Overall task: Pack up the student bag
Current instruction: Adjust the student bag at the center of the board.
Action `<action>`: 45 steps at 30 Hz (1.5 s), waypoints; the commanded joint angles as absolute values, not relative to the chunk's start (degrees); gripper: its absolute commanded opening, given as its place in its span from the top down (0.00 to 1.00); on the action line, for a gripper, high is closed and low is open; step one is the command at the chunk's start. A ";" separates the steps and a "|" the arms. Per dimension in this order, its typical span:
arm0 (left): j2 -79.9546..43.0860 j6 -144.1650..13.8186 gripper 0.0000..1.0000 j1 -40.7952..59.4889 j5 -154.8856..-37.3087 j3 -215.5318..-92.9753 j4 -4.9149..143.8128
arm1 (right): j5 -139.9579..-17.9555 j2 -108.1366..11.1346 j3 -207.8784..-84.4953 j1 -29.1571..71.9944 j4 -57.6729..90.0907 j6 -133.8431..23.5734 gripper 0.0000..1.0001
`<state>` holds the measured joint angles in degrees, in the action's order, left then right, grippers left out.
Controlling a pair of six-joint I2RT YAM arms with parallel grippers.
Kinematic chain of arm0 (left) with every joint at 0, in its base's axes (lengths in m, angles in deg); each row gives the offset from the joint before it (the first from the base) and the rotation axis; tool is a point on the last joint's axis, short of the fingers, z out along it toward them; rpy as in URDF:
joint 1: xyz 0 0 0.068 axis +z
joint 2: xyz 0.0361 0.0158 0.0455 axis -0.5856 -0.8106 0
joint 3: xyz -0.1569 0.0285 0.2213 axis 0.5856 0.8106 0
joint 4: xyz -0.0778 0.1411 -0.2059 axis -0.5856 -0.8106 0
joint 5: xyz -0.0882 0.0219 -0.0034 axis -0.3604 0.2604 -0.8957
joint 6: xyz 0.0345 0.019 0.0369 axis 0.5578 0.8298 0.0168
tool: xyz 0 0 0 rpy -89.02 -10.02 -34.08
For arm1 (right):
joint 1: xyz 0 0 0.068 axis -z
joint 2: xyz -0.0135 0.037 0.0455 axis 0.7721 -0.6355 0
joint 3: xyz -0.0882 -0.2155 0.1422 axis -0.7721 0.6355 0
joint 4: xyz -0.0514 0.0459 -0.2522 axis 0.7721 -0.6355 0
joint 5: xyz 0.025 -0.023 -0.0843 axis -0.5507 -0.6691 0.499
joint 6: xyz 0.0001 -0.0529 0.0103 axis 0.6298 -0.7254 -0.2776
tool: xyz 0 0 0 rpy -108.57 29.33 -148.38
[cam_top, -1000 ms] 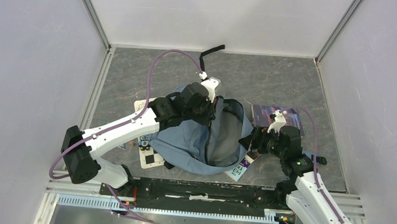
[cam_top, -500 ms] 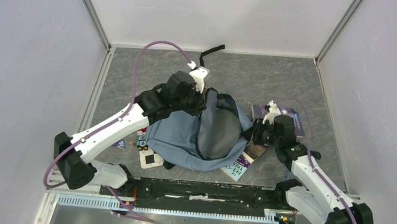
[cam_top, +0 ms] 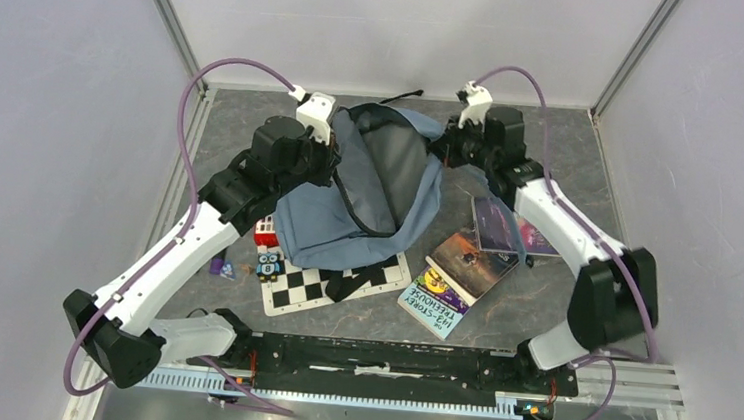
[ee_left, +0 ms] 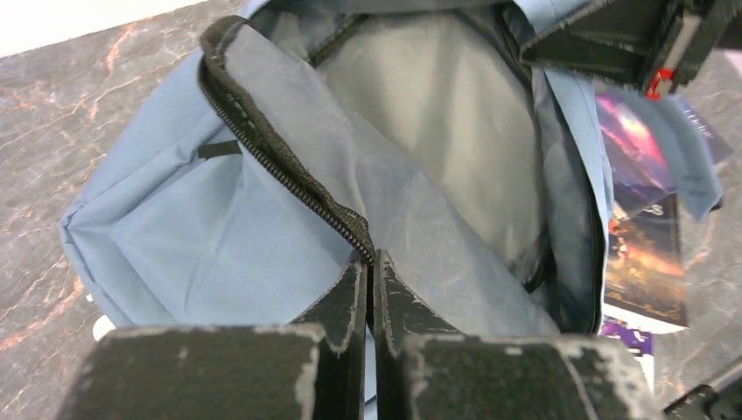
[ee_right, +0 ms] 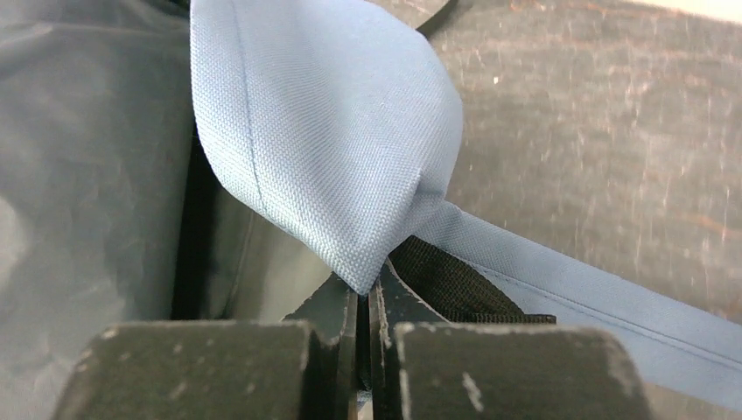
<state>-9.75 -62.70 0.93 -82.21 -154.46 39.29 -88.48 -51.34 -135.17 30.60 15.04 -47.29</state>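
Student bag [cam_top: 331, 229], grey-blue with a black zip, gapes wide to show grey lining, its rim clamped tight by left hand [ee_left: 368, 262] and right hand [ee_right: 367, 293].

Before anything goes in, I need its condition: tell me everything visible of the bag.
The bag is soft dusty grey-blue fabric with a black zip and grey lining. Its main compartment is unzipped and gapes wide, no contents visible. The left end effector pinches the zip edge, the right end effector a fabric corner beside black webbing, holding the mouth up; its lower end rests on the table, overlapping a chessboard.
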 commanded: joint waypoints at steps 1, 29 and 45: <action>-7.85 -58.74 0.98 1.91 -80.07 -149.77 44.59 | -87.79 -59.91 -145.99 29.17 23.56 -55.76 1.00; -7.48 -60.45 0.98 3.24 -74.51 -145.55 45.81 | -69.31 -37.68 -124.19 37.10 11.44 -49.62 0.02; -7.51 -62.12 0.98 3.52 -71.94 -143.84 43.67 | -65.84 -3.58 -88.89 55.62 5.27 -25.83 0.02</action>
<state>-8.98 -60.23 3.16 -74.19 -142.68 42.94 -67.83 -9.11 -92.99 53.77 4.38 -34.27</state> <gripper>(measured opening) 0.040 0.979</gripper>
